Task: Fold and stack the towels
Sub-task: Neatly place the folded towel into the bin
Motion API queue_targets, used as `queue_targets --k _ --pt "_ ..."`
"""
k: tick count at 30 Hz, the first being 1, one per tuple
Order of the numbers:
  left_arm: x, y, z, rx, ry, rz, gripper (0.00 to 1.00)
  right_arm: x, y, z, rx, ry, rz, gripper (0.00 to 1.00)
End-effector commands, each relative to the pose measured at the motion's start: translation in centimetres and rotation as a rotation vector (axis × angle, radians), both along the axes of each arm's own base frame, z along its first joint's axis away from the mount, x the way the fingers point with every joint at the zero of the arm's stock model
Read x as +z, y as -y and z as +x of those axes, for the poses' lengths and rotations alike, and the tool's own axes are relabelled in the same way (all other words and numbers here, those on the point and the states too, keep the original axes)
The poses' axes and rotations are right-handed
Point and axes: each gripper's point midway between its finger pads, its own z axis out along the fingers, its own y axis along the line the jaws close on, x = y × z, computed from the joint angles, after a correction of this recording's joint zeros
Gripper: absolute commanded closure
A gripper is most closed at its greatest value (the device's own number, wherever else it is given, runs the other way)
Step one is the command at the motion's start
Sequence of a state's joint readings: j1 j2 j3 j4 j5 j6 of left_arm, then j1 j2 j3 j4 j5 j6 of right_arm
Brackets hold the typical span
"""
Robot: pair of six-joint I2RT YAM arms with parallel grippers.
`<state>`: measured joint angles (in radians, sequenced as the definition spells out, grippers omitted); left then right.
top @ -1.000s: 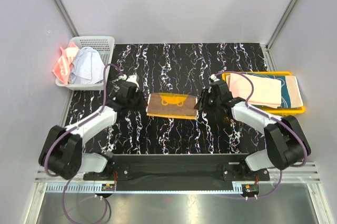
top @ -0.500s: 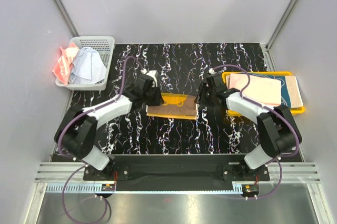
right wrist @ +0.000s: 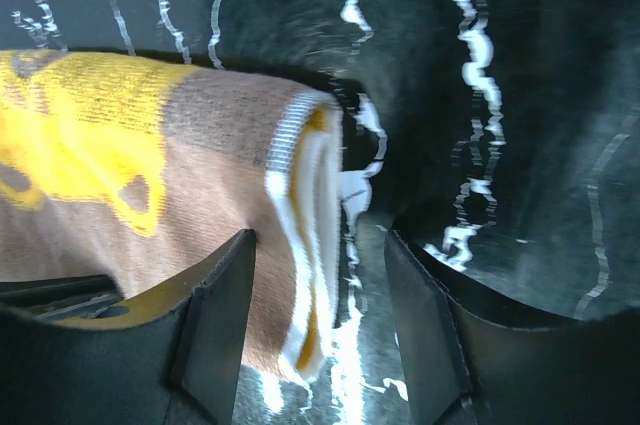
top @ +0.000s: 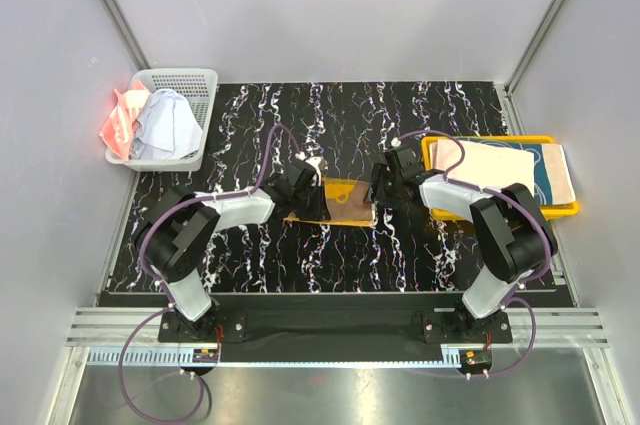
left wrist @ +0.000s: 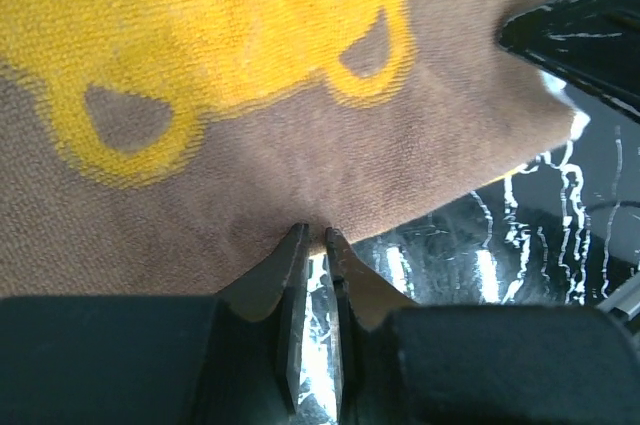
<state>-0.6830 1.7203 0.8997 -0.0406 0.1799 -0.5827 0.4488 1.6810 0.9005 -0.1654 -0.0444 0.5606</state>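
Nearest my bases lies the black marbled table [top: 400, 255]. At mid-table the orange-yellow bear towel [top: 348, 201] rests partly folded between my two pincers. My left pincer [left wrist: 313, 233] is nipped almost shut on the towel's brown hem, with a small pucker of cloth at the tips. My right pincer [right wrist: 320, 245] stands wide, one finger on each side of the towel's layered right edge, gripping nothing. The cloth looks light, limp and looped, so it should sag and drag unless taken at a hem or corner with every layer caught. Farther right, the yellow tray [top: 490, 139] carries the pale peach towel [top: 490, 170] stacked on the teal-and-cream towel [top: 552, 170]. Farthest left, the white mesh basket [top: 175, 77] holds the coral pink towel [top: 118, 120] and the light blue-white towel [top: 162, 125], both crumpled.
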Motion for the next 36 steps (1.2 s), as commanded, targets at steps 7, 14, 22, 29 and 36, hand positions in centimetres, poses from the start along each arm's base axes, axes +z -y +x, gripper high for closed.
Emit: queue_targets --k 7,14,22,29,36 --pt "-1.9 -0.4 -1.4 0.005 0.000 0.040 0.84 -2.4 -1.9 -1.2 0.009 -0.031 -0.011 0.43" --pt "-0.5 0.2 -1.7 -0.004 0.009 0.015 0.85 -3.3 -0.1 -1.8 -0.021 -0.052 -0.109 0.76" --pt "11.6 0.9 0.1 0.024 0.180 -0.086 0.85 -0.3 3.2 -1.7 -0.025 -0.016 -0.294 1.00" --pt "19.8 -2.5 -1.8 -0.008 0.323 -0.070 0.81 4.5 6.3 -1.9 -0.014 0.049 -0.440 1.00" --pt "17.8 -5.9 -2.7 0.004 0.356 0.037 0.82 10.1 9.8 -1.1 -0.056 0.138 -0.626 1.00"
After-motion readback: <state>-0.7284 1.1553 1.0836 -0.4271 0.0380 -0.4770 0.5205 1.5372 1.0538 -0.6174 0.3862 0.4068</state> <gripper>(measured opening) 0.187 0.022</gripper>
